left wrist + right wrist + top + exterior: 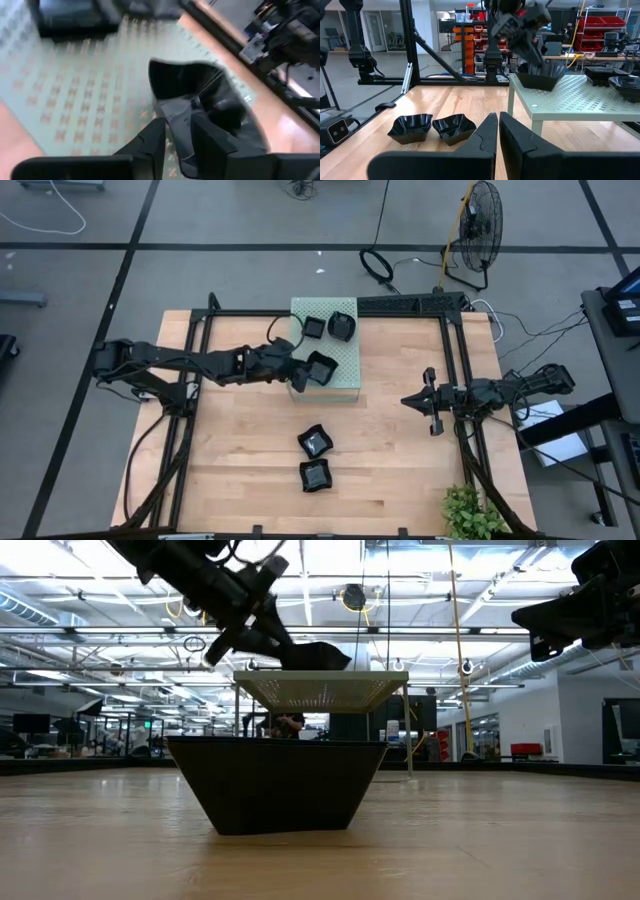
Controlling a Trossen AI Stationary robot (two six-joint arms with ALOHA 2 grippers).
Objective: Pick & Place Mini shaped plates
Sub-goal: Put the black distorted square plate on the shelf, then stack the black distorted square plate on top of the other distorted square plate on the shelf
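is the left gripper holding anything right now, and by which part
The left gripper has its fingers astride the rim of a black mini plate on the pale green box; whether it grips cannot be told. The right gripper holds nothing.

The left wrist view is blurred: whether the left pincer (177, 132) actually touches the black dish (200, 95) on the green box (75, 90) cannot be told. In the low view a near dish (280, 785) hides the middle of the counter beyond, and both arms run off the top edge.
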